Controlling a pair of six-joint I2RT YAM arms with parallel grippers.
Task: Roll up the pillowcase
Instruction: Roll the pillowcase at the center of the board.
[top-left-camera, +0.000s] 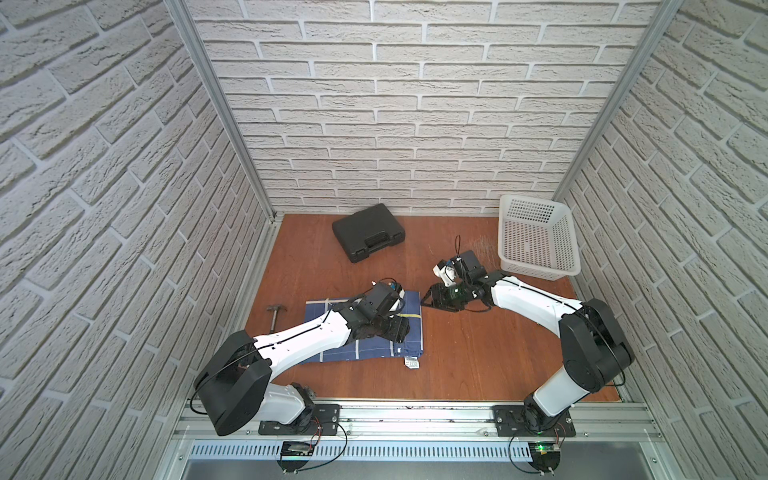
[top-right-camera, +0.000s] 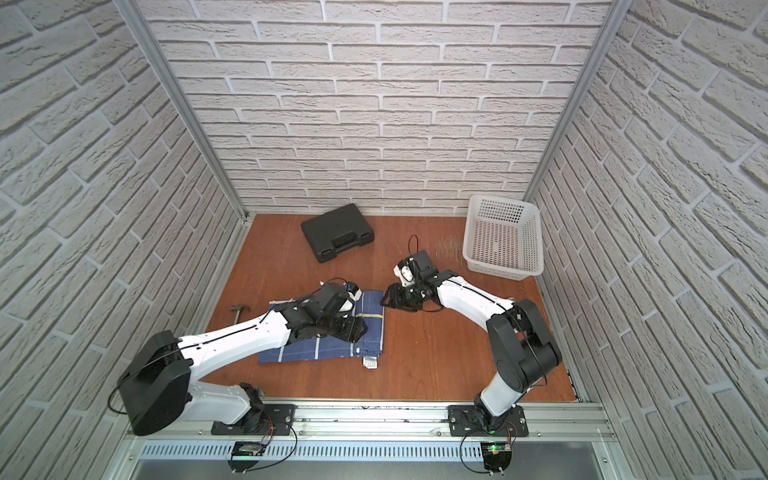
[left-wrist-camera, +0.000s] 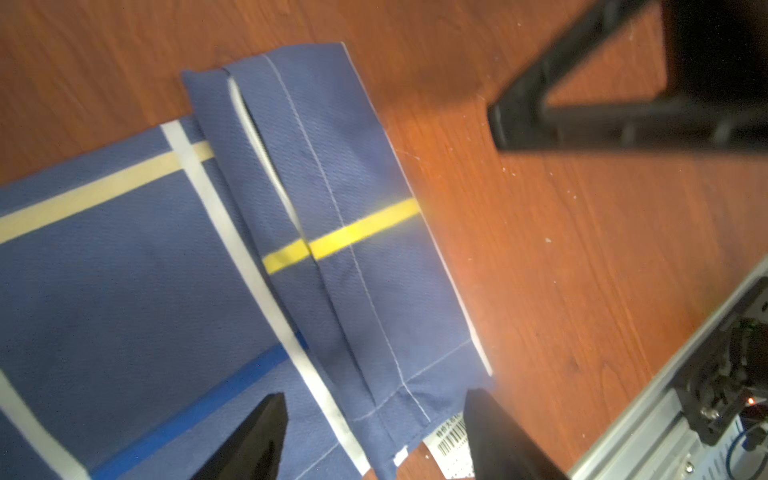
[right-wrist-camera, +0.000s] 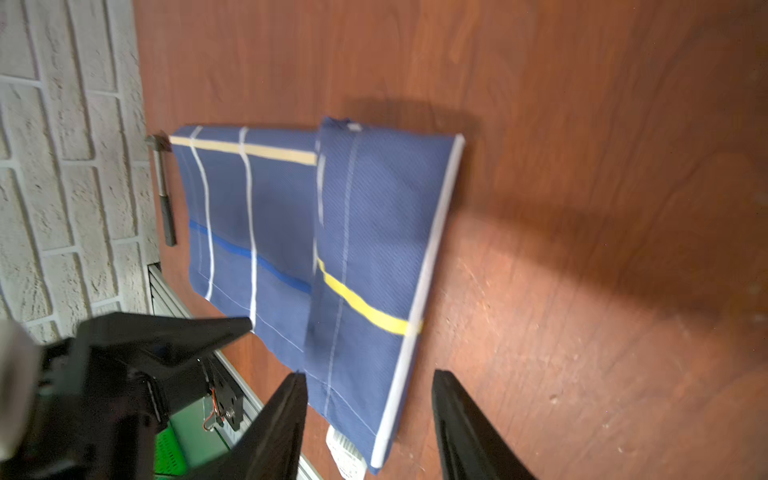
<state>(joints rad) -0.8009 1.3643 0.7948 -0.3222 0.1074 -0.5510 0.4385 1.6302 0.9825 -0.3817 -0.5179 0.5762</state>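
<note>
Left claw (left-wrist-camera: 374, 397) spread over pillowcase (left-wrist-camera: 353, 187) folded edge; right claw (right-wrist-camera: 370, 376) spread beside it

Wooden table (top-left-camera: 457, 353) bears pillowcase (top-left-camera: 370, 351), black case (top-left-camera: 368, 232), white basket (top-left-camera: 561, 245), hammer (top-left-camera: 276, 316).

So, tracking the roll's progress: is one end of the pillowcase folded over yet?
Yes, the left wrist view shows one end of the pillowcase doubled over flat onto the rest.

Blue pillowcase (top-left-camera: 409, 336) lying flat on the brown table (top-left-camera: 465, 353), white grid lines showing. Its right end is folded over once, yellow stripe (left-wrist-camera: 361, 232) crossing that flap, white label (top-left-camera: 411, 364) poking out.
</note>
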